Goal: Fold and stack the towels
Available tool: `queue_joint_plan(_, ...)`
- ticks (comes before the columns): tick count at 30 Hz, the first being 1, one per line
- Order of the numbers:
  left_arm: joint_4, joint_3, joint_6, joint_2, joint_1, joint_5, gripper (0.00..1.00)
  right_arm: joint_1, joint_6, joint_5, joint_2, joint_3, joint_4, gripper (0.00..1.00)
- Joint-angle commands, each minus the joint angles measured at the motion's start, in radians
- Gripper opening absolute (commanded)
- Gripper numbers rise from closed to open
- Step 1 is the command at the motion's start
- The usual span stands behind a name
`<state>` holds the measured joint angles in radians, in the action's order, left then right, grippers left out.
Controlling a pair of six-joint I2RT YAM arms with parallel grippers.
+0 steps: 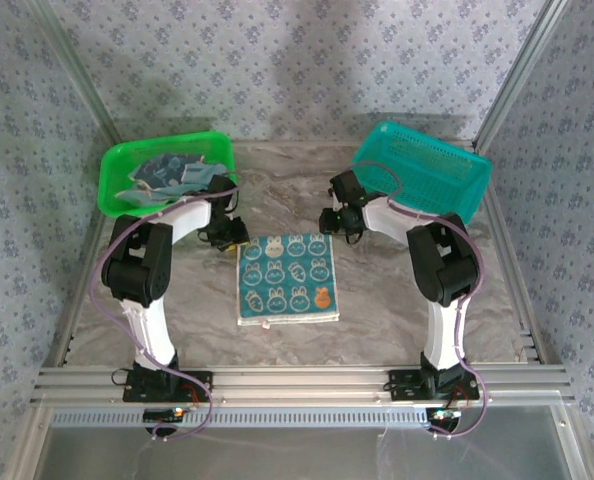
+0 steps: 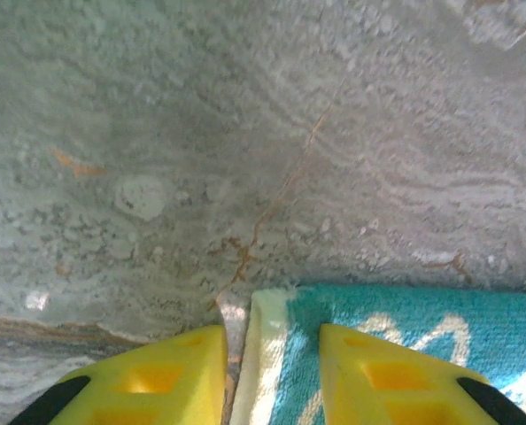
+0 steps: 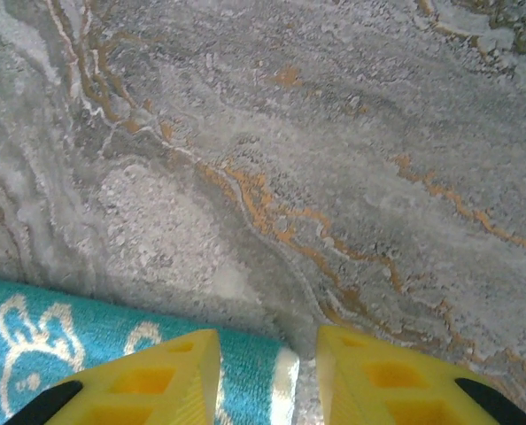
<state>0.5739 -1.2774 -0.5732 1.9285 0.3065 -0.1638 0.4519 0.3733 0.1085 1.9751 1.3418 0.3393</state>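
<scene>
A folded teal towel (image 1: pixel 288 279) lies flat at the centre of the table (image 1: pixel 277 190). At its far corners, the left gripper (image 2: pixel 272 332) and right gripper (image 3: pixel 267 336) stand with jaws narrowly parted, each straddling a corner and clamping nothing. Beyond, crumpled towels (image 1: pixel 172 172) fill a green basket (image 1: pixel 112 170) at left; a teal basket (image 1: pixel 427 165) sits at right.

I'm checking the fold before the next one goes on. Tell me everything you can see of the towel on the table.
The towel is a teal, terry-looking rectangle printed with rows of white animal outlines and one orange patch, with cream edges. It lies flat in the middle of the marbled table, apparently folded. The left tool straddles its far left corner and the right tool its far right corner, both open; whether they touch it is unclear.
</scene>
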Motion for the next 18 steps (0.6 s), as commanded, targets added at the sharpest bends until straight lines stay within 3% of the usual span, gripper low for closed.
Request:
queue_joint_plan(1,-0.009,-0.028,-0.004,0.027,-0.002,0.007,0.35,-0.003,-0.001,0.02,0.042,0.025,0.012,0.36)
queue_joint_plan(6,-0.02,-0.009,-0.005,0.029,0.0,0.005,0.32,0.009,0.016,0.027,0.047,-0.015,-0.014,0.35)
queue_joint_plan(14,-0.044,0.026,-0.013,0.029,0.01,0.0,0.2,0.044,0.057,0.016,0.052,-0.043,-0.029,0.21)
queue_joint_plan(18,-0.051,0.037,-0.017,0.02,0.019,0.001,0.09,0.056,0.068,0.004,0.041,-0.065,-0.041,0.03)
